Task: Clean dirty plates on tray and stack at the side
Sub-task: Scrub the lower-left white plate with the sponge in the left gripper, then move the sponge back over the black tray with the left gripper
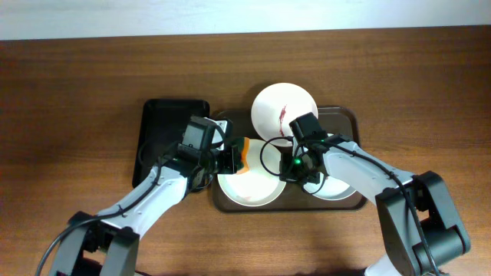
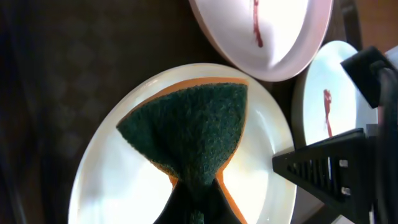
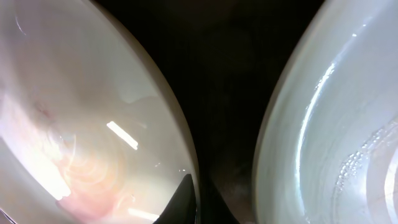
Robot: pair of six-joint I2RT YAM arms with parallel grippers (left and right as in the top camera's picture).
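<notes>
1. The left pincer (image 1: 234, 159) was clenched on a sponge (image 1: 243, 152). The sponge was orange with a dark green scouring face.
2. In the left wrist view the sponge (image 2: 189, 130) narrowed where the pincer (image 2: 196, 208) pinched it and fanned out wide beyond. Its green face showed, and it lay over the middle of the near plate (image 2: 118, 186).
3. The near plate (image 1: 249, 193) sat in the near left part of the brown tray (image 1: 349, 115) and looked white where it showed.
4. The far plate (image 1: 272, 107) lay across the far rim of the brown tray, partly beyond it. It had a red streak on its inside, which also showed on that plate (image 2: 286, 37) in the left wrist view.
5. The right-hand plate (image 1: 337, 193) sat in the near right part of the tray, mostly under the right arm. The left wrist view showed a red streak on this plate (image 2: 311, 106) too.
6. The right pincer (image 1: 298, 170) hung low between the near plate and the right-hand plate. Its own camera showed one dark fingertip (image 3: 181, 202) at a plate's rim, and that pincer was clenched.
7. A black tray (image 1: 165, 123) lay on the wooden surface (image 1: 77, 92) just left of the brown one.
</notes>
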